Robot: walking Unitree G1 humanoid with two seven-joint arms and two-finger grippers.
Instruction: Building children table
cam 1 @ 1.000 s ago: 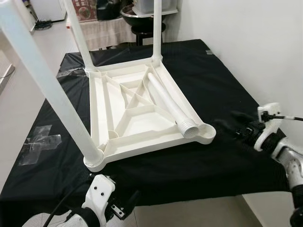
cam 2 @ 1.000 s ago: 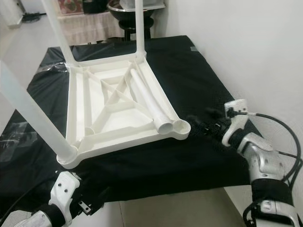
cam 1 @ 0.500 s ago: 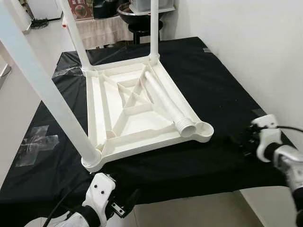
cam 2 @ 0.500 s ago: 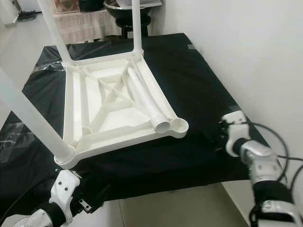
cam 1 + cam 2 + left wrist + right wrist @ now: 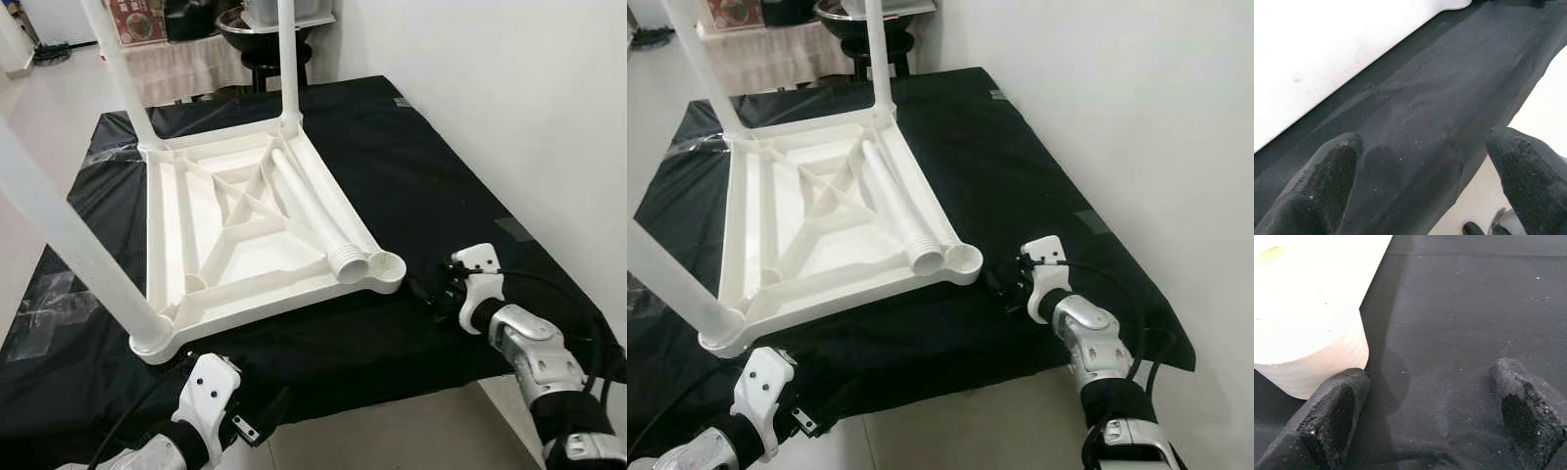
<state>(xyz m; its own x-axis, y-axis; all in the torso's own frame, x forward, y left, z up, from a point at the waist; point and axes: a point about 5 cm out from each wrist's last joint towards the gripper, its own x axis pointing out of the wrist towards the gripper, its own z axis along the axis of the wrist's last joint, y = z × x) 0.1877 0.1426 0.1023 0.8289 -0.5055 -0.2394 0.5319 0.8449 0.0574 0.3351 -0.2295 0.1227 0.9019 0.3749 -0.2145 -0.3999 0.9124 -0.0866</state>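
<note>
We see the white children's table lying upside down on a black cloth, its ribbed underside up, with three legs screwed in: one at the near corner at about 8 o'clock, two at the far corners at 11 and 12 o'clock. A fourth, loose leg lies inside the tabletop along its right rim, its threaded end just beside the empty corner socket at 4 o'clock. The head views show our right pincer low over the cloth just right of that socket; the right wrist view adds that its fingers are spread wide with nothing between them, one near the rounded white corner, and we cannot tell whether it touches. Our left pincer sits at 6 o'clock by the cloth's near edge; the left wrist view shows its fingers wide apart and empty over the cloth, the tabletop's white rim beyond. At the far end stands a dark stool; a red-printed box carries writing too small for us to read.
</note>
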